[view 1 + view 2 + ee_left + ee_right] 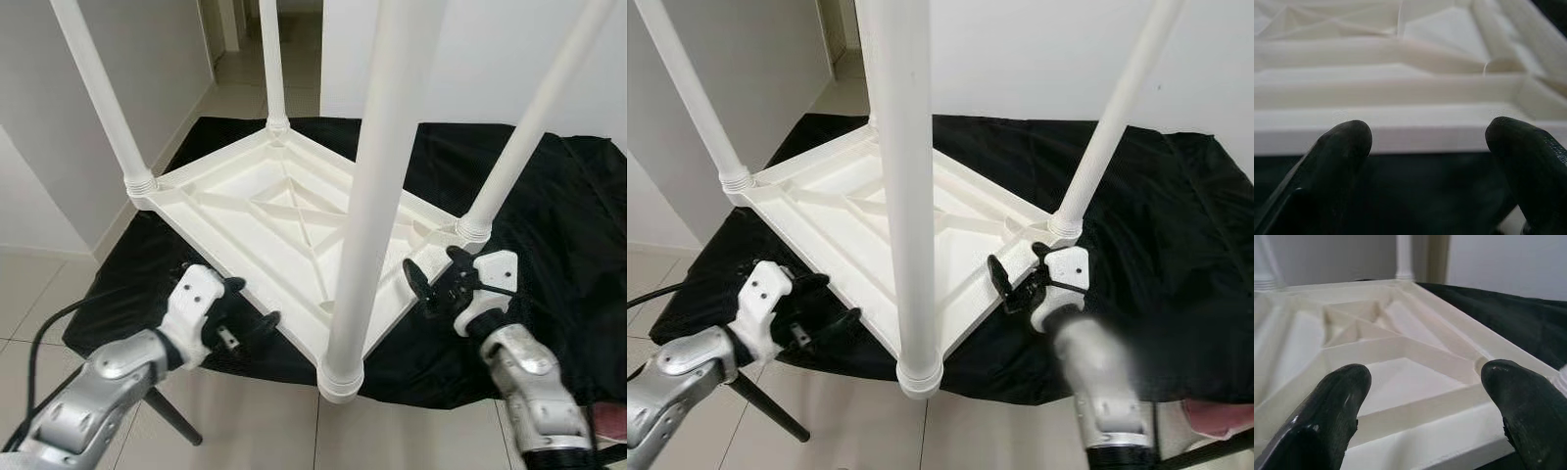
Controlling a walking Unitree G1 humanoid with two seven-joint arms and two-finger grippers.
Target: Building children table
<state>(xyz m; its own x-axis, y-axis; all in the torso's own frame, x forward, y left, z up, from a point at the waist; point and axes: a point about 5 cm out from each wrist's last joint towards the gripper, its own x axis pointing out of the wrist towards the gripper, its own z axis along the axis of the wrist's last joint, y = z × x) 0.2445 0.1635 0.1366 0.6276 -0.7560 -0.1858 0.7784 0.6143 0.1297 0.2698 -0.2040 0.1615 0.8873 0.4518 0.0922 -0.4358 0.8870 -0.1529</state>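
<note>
**Both claws at the upturned children's table**

The white children's table (284, 211) lies upside down on a black cloth (549, 225) over a work table, four legs (377, 196) pointing up. My left claw (240, 323) is spread apart at its near-left edge; my right claw (431, 279) is spread apart at the near-right edge.

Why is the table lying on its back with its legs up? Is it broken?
Nothing looks broken. The white table lies upside down on a black cloth, all four legs pointing straight up. That fits building it. The left tool and right tool sit open at its near edges.
</note>
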